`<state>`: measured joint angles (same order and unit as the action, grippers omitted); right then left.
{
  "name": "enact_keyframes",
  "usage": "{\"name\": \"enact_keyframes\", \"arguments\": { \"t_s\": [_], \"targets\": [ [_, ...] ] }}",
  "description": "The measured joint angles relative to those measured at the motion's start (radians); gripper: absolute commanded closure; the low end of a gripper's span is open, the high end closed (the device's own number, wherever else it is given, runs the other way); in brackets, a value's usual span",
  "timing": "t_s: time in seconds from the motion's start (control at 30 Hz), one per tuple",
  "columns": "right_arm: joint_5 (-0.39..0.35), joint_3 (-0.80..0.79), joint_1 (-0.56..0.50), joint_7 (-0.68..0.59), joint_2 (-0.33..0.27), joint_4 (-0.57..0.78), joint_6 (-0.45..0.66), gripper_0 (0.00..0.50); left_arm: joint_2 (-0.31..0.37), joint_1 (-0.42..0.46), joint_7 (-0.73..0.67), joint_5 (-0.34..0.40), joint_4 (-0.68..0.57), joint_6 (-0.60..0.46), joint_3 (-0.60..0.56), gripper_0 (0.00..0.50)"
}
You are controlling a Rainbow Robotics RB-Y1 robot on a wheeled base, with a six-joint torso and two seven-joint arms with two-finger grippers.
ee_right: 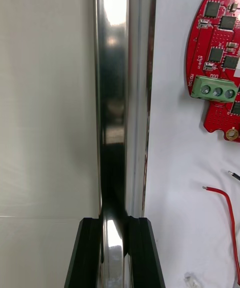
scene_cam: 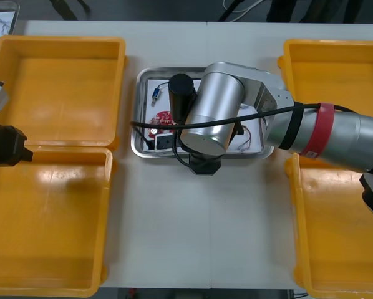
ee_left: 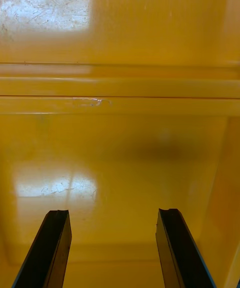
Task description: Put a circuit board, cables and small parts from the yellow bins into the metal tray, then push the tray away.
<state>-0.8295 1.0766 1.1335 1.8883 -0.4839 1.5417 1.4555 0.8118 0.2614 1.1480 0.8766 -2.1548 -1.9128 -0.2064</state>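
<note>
Slippage worries me: my right gripper (ee_right: 114, 223) pinches the tray (ee_right: 117, 93) at its 6 o'clock rim, so pushing could skew it. Meanwhile my left gripper (ee_left: 114, 213) hangs spread at 9 o'clock.

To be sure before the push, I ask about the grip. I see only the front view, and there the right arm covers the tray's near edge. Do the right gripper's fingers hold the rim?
Observer: Yes. The right gripper is shut on the rim of the metal tray, one finger on each side.
Operator: Is the circuit board touching that rim?
Observer: No. The red circuit board lies on the tray's white inside, apart from the rim.
Operator: And the left gripper?
Observer: The left gripper is open above a yellow bin, with nothing between its fingers.
</note>
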Motion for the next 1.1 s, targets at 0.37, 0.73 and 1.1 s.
{"name": "enact_keyframes", "arguments": {
  "t_s": [0.37, 0.73, 1.1],
  "targets": [
    [-0.028, 0.000, 0.059, 0.066, 0.002, -0.109, -0.068, 0.500, 0.000, 0.000, 0.000, 0.000, 0.000, 0.000, 0.000, 0.000],
    [-0.100, 0.000, 0.115, 0.127, 0.004, -0.252, -0.154, 0.500, 0.000, 0.000, 0.000, 0.000, 0.000, 0.000, 0.000, 0.000],
    [-0.141, 0.000, 0.166, 0.207, 0.023, -0.372, -0.199, 0.500, 0.000, 0.000, 0.000, 0.000, -0.001, 0.000, 0.000, 0.000]
  ]
}}
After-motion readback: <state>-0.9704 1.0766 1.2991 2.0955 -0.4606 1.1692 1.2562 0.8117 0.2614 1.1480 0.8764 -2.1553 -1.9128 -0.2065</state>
